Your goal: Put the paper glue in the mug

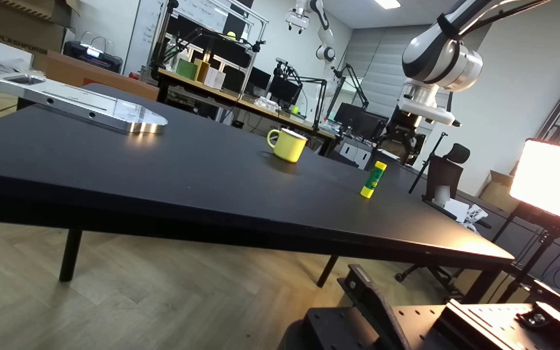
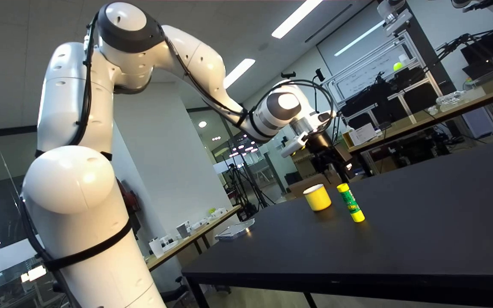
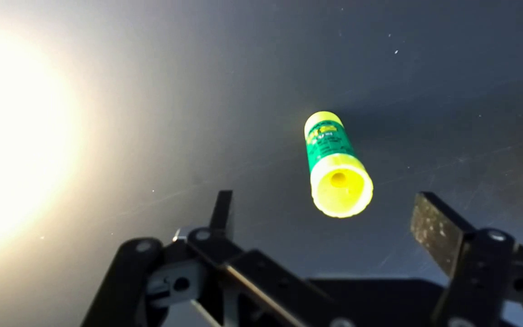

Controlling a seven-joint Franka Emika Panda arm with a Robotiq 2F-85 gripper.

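The paper glue, a green stick tube with yellow ends, stands upright on the black table in both exterior views (image 1: pixel 373 180) (image 2: pixel 351 202). The yellow mug stands upright on the same table in both exterior views (image 1: pixel 289 146) (image 2: pixel 318 199), apart from the glue; its handle shows in an exterior view. The mug is out of the wrist view. My gripper (image 1: pixel 409 154) is above the table, pointing down. In the wrist view my gripper (image 3: pixel 329 220) is open and empty. There the paper glue (image 3: pixel 329 144) appears between and just beyond the fingertips, touching neither finger.
The black table (image 1: pixel 187 194) carries a flat silver metal plate (image 1: pixel 80 102) at its far end from the glue, also seen in an exterior view (image 2: pixel 234 231). A bright lamp panel (image 1: pixel 552 180) stands beside the table and casts glare on its surface.
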